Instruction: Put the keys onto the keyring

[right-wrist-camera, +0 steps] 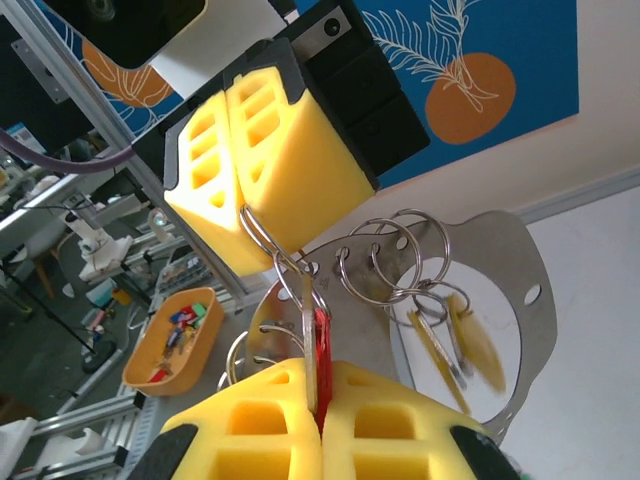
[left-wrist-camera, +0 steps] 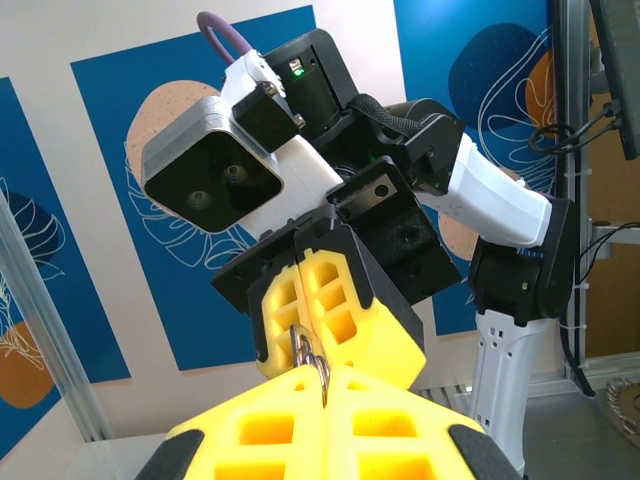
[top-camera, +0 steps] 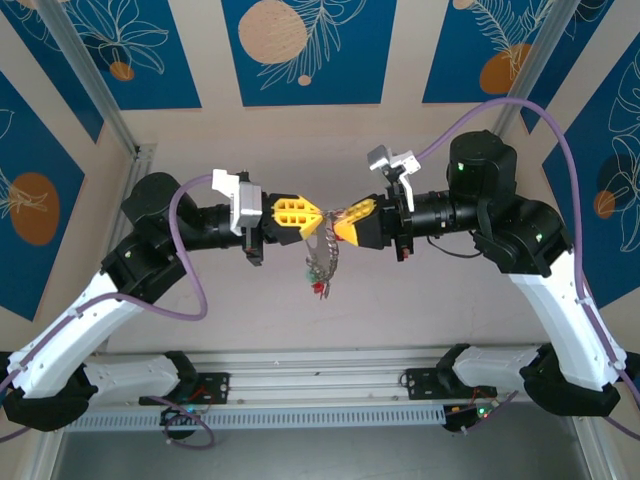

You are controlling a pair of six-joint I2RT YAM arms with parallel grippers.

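Both arms meet in mid-air, tips nearly touching. The left gripper (top-camera: pixel 316 221) is pinched tight on the thin wire of the keyring (right-wrist-camera: pixel 262 240). The right gripper (top-camera: pixel 340 232), just beside the keyring on its other side, is clamped on a red-headed key (right-wrist-camera: pixel 318 345), its blade edge-on against the wire. The rest of the bunch (top-camera: pixel 320 268) dangles below the keyring.

Risks:
- The key could twist in the soft yellow pads if pushed against the wire off-axis, so its hole misses the ring end.
- A hard push could drag the wire out of the left pinch and the whole bunch drops.
- The hanging pieces could swing and snag the key.

Counts: two grippers, one keyring, one red key held, two yellowish keys (right-wrist-camera: pixel 455 345) hanging blurred below the keyring, at least four small split rings (right-wrist-camera: pixel 385 255), one flat metal plate (right-wrist-camera: pixel 520 290) behind them.
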